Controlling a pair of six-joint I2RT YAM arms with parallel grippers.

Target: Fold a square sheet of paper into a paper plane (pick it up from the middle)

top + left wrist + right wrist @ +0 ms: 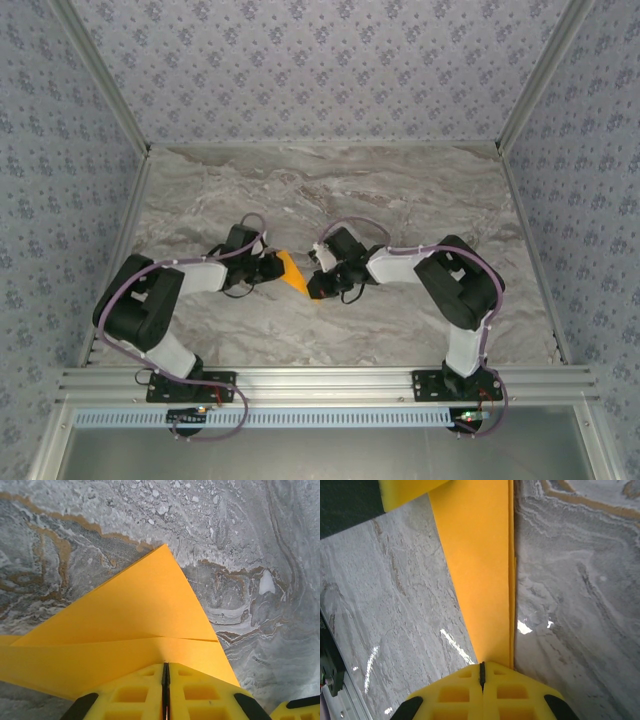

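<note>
No words, numbers, labels or brand marks can be read. The orange paper (pixel 135 615) is unmarked. The wallpaper (pixel 320 70) bears just a small repeated flower pattern.

The orange paper (pixel 140 610) is thin, matt and smooth, with crisp creases. The counter (pixel 420 190) looks like glossy grey marble. The left hand (pixel 165 666) and right hand (pixel 481 664) are matt yellow moulded plastic.
</note>
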